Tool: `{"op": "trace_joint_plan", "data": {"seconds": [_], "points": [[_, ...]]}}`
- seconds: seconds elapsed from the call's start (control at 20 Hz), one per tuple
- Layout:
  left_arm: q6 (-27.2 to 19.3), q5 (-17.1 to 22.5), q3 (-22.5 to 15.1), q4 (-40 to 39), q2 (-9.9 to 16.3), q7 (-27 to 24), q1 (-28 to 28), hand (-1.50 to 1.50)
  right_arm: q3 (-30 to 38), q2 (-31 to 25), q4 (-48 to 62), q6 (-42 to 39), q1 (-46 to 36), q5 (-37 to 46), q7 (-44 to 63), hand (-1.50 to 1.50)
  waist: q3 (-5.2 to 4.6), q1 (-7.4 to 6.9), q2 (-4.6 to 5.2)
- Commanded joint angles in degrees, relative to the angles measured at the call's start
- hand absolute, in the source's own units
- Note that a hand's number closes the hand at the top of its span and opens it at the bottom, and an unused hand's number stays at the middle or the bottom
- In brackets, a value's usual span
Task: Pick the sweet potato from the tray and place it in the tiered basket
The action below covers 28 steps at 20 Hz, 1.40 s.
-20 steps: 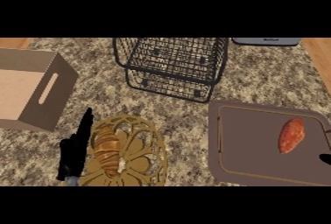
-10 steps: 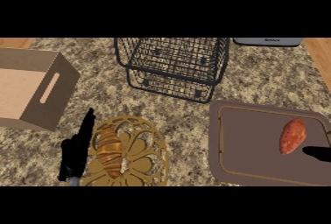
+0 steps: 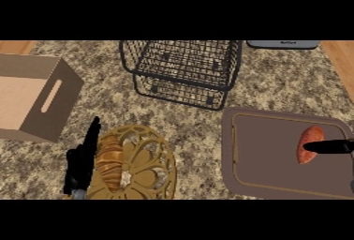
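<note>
An orange-red sweet potato (image 3: 307, 138) lies on the brown tray (image 3: 262, 154) at the right, near its right edge. Only one finger of my right hand (image 3: 330, 147) shows, coming in from the right edge and lying across the sweet potato's lower half. The black wire tiered basket (image 3: 185, 65) stands at the back middle of the counter with nothing visible in it. My left hand (image 3: 81, 161) rests open at the lower left, fingers pointing up, beside a golden dish.
A golden openwork dish (image 3: 142, 164) holding a croissant (image 3: 110, 161) sits next to my left hand. A cardboard box (image 3: 31, 96) with a handle slot stands at the left. A grey appliance (image 3: 283, 43) shows at the back right edge.
My right hand has come further in from the right edge, reaching over the sweet potato. The left hand and the sweet potato have stayed in place.
</note>
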State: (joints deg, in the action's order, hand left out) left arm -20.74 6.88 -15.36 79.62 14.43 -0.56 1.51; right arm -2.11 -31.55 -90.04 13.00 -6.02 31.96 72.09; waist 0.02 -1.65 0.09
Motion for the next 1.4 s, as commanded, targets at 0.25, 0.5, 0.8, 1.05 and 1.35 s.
{"op": "trace_joint_plan", "data": {"seconds": [0.25, 0.5, 0.8, 1.05, 1.35], "points": [[0.96, 0.04, -0.62, -0.99, -0.66, 1.07, 0.95, 0.0, 0.76, 7.06, 9.98, -10.54, -8.16, 1.34, 13.16, -1.5, -0.25, 0.42, 0.23], [0.29, 0.06, -0.13, -0.9, -1.66, 0.94, 1.05, 0.0, 4.49, 8.47, 12.6, -12.58, -10.85, 0.79, 13.15, -1.5, -0.2, 1.18, 0.03], [1.18, 0.08, 1.55, 1.72, 1.3, 3.97, 1.33, 0.0, 6.97, 9.62, 14.94, -15.13, -13.53, 2.63, 13.14, -1.5, -0.14, 1.26, -0.15], [0.24, -0.88, 0.87, -1.86, -2.05, 0.81, 0.48, 0.0, 7.02, 12.98, 16.29, -15.18, -12.97, 4.17, 13.13, -1.5, -0.13, 1.63, -0.09], [1.71, -0.5, 1.6, -0.89, -1.02, -0.54, 3.32, 0.0, 11.61, 12.44, 16.37, -18.34, -13.71, 1.67, 13.11, -1.5, -0.13, 1.74, -0.24]]}}
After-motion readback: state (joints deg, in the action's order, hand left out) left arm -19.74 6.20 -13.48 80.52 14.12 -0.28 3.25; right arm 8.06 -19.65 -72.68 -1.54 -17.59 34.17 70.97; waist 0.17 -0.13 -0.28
